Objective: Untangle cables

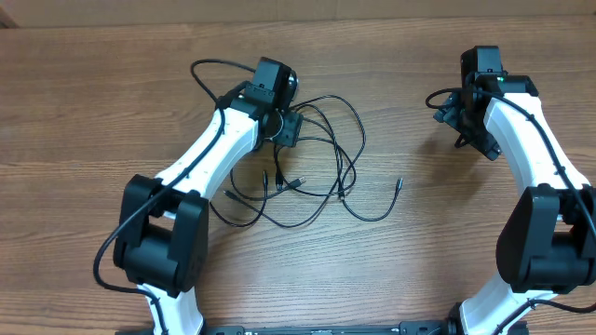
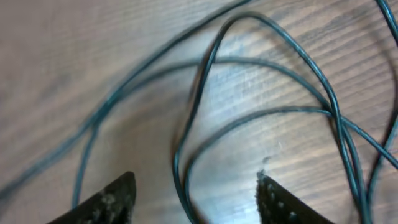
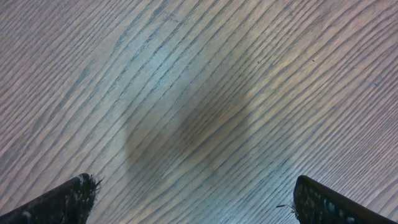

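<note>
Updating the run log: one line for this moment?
left tool open, over cables | right tool open, over bare table | cables tangled, lying loose

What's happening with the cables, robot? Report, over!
Left gripper open, two strands below the gap, not gripped. Right gripper open over the table, away from the tangle. Cables lie tangled in loose loops. Nothing in the way.
</note>
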`<state>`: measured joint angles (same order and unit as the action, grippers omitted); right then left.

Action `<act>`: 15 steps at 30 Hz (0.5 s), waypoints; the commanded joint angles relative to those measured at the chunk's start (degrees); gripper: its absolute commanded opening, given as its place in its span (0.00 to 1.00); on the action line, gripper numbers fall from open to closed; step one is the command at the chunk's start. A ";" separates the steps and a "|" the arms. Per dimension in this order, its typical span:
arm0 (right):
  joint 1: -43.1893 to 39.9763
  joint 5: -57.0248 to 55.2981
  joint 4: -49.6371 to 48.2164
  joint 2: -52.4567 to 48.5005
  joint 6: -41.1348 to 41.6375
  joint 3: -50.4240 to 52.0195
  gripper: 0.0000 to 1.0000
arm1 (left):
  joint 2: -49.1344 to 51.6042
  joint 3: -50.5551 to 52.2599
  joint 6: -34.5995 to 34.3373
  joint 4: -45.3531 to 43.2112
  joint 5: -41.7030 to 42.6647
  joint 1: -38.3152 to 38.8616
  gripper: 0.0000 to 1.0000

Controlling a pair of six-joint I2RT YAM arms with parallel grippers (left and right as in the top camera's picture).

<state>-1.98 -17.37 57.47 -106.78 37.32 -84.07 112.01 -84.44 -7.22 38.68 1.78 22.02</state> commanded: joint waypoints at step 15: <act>0.02 -0.57 -0.28 0.48 0.42 0.11 1.00 | 1.60 -0.02 -6.16 7.37 3.32 0.50 0.49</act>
<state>-1.98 -17.37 57.43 -106.78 37.32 -84.07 112.16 -84.58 -12.99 46.48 4.78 22.13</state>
